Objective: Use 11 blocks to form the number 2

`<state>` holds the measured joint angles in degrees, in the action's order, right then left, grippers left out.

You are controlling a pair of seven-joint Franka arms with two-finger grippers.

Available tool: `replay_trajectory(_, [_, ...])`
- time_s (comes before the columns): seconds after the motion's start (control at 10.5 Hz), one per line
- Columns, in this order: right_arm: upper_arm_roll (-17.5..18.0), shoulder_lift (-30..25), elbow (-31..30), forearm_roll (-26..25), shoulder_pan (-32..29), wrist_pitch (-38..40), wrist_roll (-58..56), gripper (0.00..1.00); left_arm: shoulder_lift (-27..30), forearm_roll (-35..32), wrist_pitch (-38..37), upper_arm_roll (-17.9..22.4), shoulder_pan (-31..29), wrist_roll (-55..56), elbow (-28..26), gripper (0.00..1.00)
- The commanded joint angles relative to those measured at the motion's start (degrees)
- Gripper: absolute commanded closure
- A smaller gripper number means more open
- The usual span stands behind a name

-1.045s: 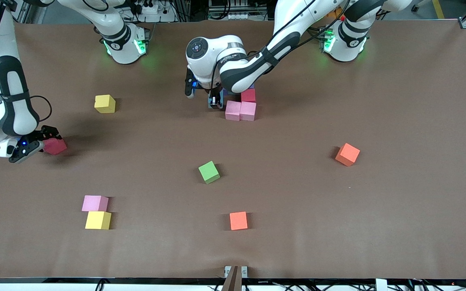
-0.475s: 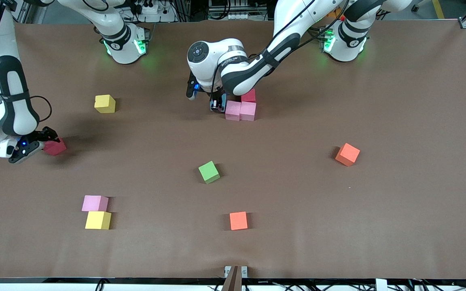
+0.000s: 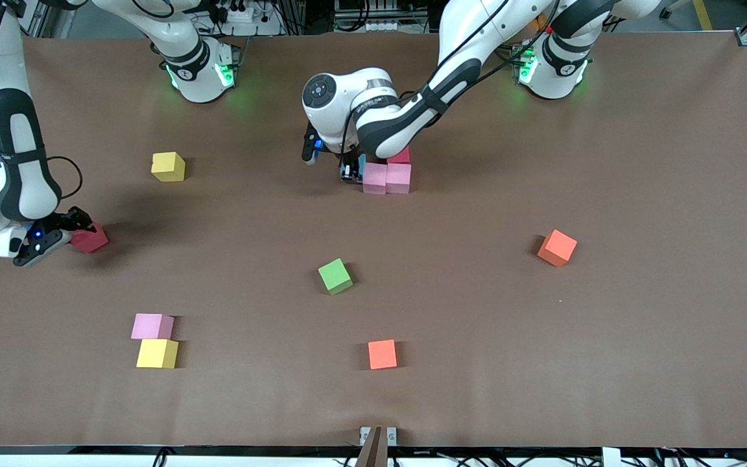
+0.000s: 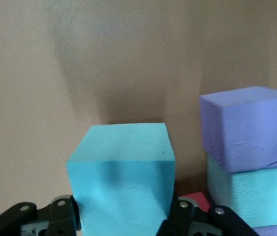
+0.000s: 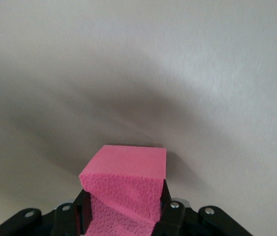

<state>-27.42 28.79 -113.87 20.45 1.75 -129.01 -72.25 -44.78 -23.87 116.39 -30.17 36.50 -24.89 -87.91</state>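
Blocks lie scattered over the brown surface (image 3: 639, 324) in the front view. The left gripper (image 3: 351, 170) is low beside two touching pink blocks (image 3: 386, 178), with a red block (image 3: 401, 155) touching them on the side farther from the camera; this cluster is the partly built number 2 (image 3: 390, 172). Toward the right arm's end, the right gripper (image 3: 65, 233) has its fingers closed on a dark red block (image 3: 90, 238) resting on the surface. Loose blocks: green block (image 3: 335, 276), orange block (image 3: 557, 248), red-orange block (image 3: 382, 354), a pink block (image 3: 152, 326) touching a yellow cube (image 3: 157, 353), and another yellow cube (image 3: 168, 167).

Left wrist view: fingers (image 4: 180, 216) grip a light blue block (image 4: 121, 172); beside it a purple block (image 4: 249, 128) adjoins another light blue block (image 4: 251, 196).

Right wrist view: fingers (image 5: 170, 214) clamp the dark red block (image 5: 123, 189), which looks pink here.
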Motion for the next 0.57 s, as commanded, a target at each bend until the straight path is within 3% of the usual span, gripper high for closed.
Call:
replay_trajectory(0.0, [2.71,-0.93,3.73,-0.50,-0.60,2.44,3.68,0.67,-1.18,-0.74,-1.25,0.82,0.94,-1.04,1.60,0.66])
replay_trajectory(0.47, [5.61,-0.93,8.04,-0.42,-0.52,2.44,7.55,0.67,-2.77,-0.82,-0.20,1.25,1.82,-0.69,1.95,0.65])
